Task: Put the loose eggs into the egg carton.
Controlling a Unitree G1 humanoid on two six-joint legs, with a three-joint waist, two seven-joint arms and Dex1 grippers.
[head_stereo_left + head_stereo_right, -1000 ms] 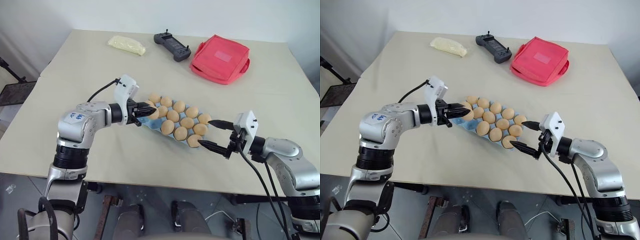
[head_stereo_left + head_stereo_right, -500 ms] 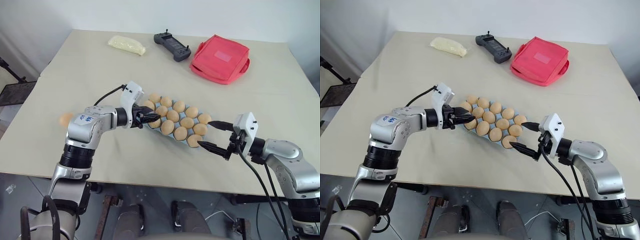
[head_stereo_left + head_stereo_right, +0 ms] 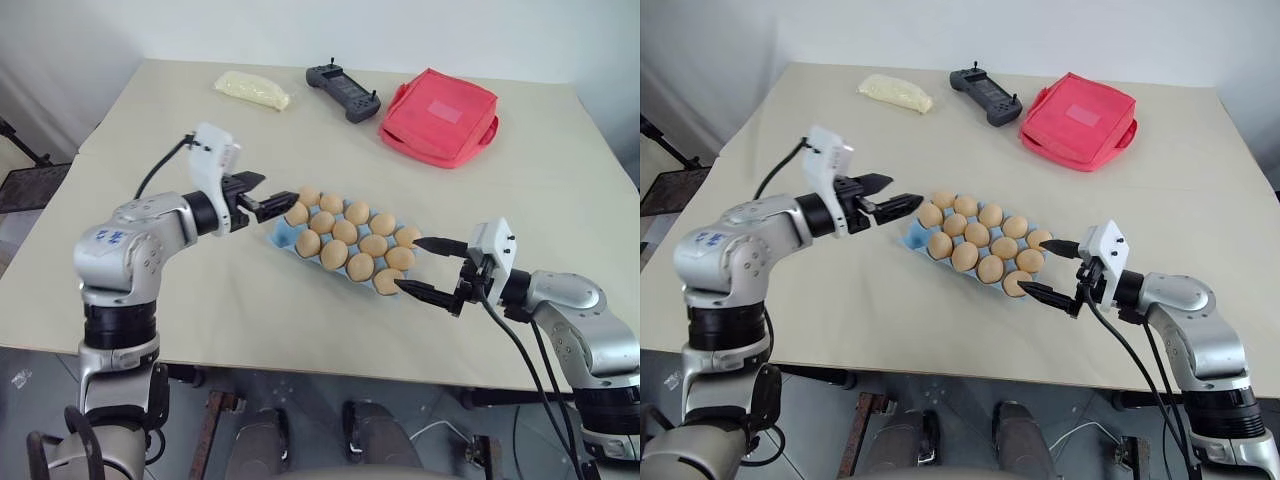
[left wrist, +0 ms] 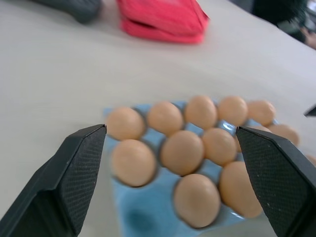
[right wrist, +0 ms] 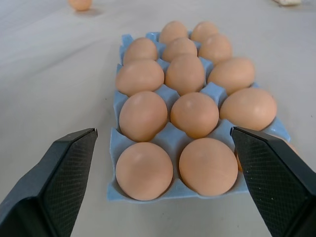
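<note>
The light blue egg carton [image 3: 281,235] lies mid-table with several tan eggs [image 3: 346,231] in its cups; the cup at its near-left corner [image 4: 140,213] shows bare blue. My left gripper [image 3: 272,192] hovers open just left of the carton's left end, nothing between its fingers, which point at the carton. Open too is my right gripper [image 3: 408,263], its fingers either side of the carton's right end without touching it [image 5: 114,143]. One loose egg [image 5: 80,4] lies on the table beyond the carton's far end in the right wrist view.
At the back of the table lie a red fabric pouch [image 3: 440,117], a black controller [image 3: 343,91] and a pale yellow packet [image 3: 252,89]. The table's front edge runs close below both arms.
My left gripper has opened and pulled back to the left and upward from the carton's left end. The right arm has stayed still.
</note>
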